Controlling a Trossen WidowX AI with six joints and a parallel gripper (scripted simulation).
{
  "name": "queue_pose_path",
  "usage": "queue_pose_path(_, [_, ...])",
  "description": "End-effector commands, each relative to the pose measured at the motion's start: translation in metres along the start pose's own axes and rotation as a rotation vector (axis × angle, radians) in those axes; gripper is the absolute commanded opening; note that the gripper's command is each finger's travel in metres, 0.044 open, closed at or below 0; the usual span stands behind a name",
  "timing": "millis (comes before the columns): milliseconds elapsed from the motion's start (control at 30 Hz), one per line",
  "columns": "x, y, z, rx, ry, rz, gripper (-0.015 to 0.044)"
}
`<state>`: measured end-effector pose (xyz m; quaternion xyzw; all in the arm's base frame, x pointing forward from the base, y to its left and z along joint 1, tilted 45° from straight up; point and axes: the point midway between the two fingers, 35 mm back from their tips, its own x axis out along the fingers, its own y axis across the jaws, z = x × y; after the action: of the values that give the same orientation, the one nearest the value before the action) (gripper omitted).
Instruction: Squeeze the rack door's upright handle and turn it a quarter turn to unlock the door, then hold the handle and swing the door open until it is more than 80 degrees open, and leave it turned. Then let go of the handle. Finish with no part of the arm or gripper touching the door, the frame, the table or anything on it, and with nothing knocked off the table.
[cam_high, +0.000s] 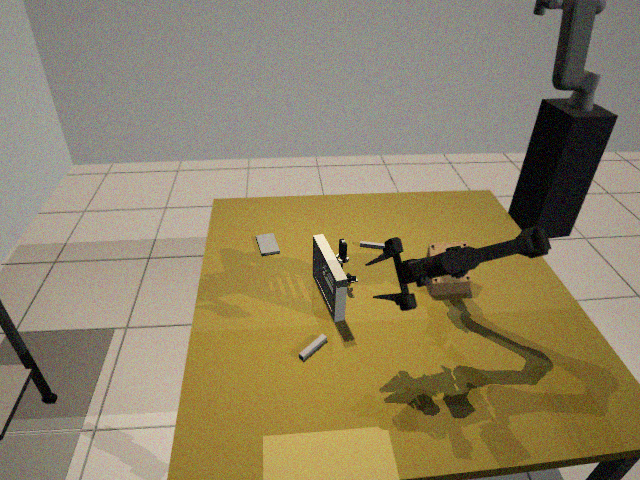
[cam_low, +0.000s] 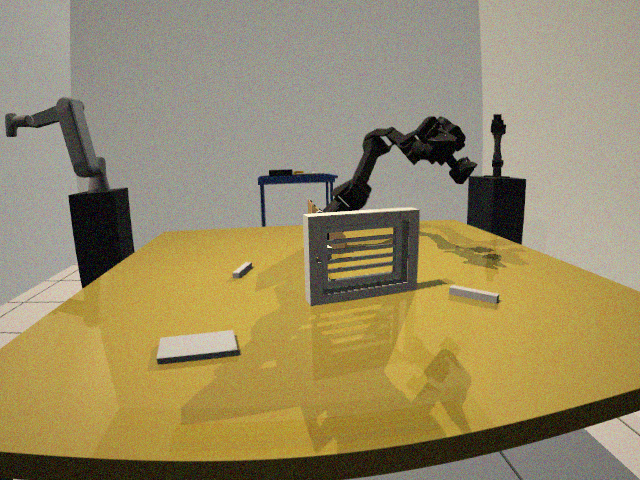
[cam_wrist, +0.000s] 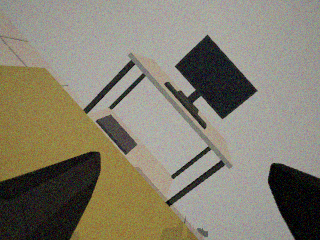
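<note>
The grey rack frame (cam_high: 340, 302) (cam_low: 361, 218) stands upright on the yellow table (cam_high: 232, 403) (cam_low: 129, 403). The slatted door (cam_low: 360, 257) looks closed in it, seen from behind in the exterior view. The dark handle (cam_high: 342, 241) looks upright on the robot's side, near the frame's far end in the top view. My gripper (cam_high: 370, 280) (cam_wrist: 183, 166) is wide open and empty, held in the air. In the exterior view it is higher than the frame and to its right. It touches neither door nor handle. The wrist view shows neither of them.
A flat pale plate (cam_high: 267, 244) (cam_low: 197, 347) lies behind the frame. One pale bar (cam_high: 313, 347) (cam_low: 474, 293) lies off the frame's near end in the top view, another pale bar (cam_high: 371, 245) (cam_low: 242, 269) off its far end, on the robot's side.
</note>
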<state>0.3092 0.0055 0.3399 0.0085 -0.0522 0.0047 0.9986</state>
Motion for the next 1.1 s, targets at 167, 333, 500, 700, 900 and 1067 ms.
queue_pose_path(167, [0.015, -0.011, -0.016, -0.054, 0.103, -0.018, 0.0286])
queue_pose_path(333, [0.03, -0.023, -0.034, -0.104, 0.219, -0.029, 0.0286])
queue_pose_path(500, [0.043, -0.034, -0.054, -0.142, 0.338, -0.022, 0.0286])
queue_pose_path(700, [0.054, -0.049, -0.078, -0.174, 0.48, -0.006, 0.0286])
queue_pose_path(900, [0.061, -0.064, -0.102, -0.19, 0.618, 0.018, 0.0286])
queue_pose_path(1067, [0.064, -0.079, -0.125, -0.194, 0.729, 0.037, 0.0286])
